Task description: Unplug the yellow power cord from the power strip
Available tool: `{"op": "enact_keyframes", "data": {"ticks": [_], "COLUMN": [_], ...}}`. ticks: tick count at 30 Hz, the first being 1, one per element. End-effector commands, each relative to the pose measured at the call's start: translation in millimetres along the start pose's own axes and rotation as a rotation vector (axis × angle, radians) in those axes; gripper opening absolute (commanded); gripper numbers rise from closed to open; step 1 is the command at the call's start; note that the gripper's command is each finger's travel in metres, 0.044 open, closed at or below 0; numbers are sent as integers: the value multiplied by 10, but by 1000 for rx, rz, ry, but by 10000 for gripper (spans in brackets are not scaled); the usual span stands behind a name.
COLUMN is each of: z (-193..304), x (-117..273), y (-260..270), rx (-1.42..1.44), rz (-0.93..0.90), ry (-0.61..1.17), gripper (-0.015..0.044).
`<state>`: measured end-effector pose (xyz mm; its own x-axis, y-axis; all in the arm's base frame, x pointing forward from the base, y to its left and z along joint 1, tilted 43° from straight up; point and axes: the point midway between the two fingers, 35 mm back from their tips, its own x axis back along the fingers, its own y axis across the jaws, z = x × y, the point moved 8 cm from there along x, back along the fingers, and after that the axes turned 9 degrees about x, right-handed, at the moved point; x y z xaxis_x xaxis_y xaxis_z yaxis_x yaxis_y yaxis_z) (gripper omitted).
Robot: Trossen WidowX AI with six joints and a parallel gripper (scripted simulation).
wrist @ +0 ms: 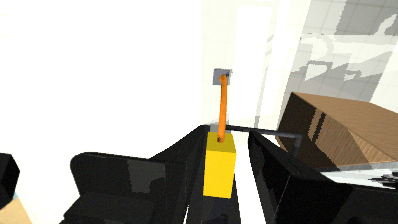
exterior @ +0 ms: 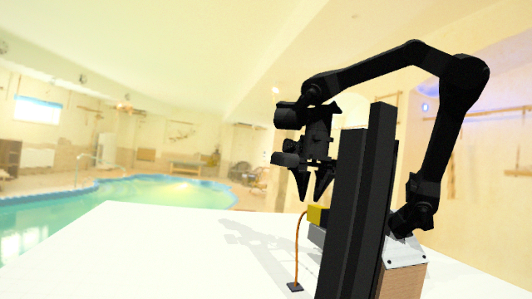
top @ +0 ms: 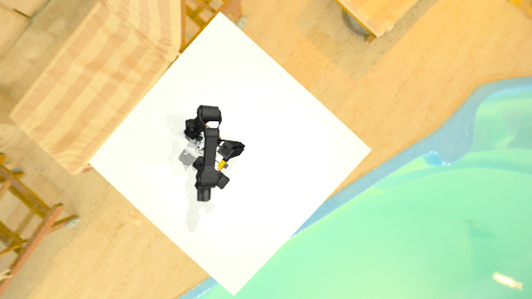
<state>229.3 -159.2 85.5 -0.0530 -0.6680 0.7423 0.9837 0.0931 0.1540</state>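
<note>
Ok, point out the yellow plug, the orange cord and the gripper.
yellow plug [wrist: 219, 167]: wrist view, middle of its yellow top face.
orange cord [exterior: 296, 249]: exterior view, on its upright stretch above the table.
gripper [exterior: 312, 192]: exterior view, midway between the two fingertips, above the plug.

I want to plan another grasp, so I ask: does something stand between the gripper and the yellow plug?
Nothing visible does. The open gripper hangs just above the yellow plug, with only a bare gap between them. The black post stands to one side of them, not between.
</note>
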Motion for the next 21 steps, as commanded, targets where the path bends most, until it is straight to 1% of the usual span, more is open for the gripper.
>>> {"op": "enact_keyframes", "data": {"ticks": [1, 21], "z": [-6, 257], "x": [61, 62], "y": [0, 36], "rx": [4, 4], "rz": [-5, -5], "ry": [-3, -1], "gripper": [160, 160]}}
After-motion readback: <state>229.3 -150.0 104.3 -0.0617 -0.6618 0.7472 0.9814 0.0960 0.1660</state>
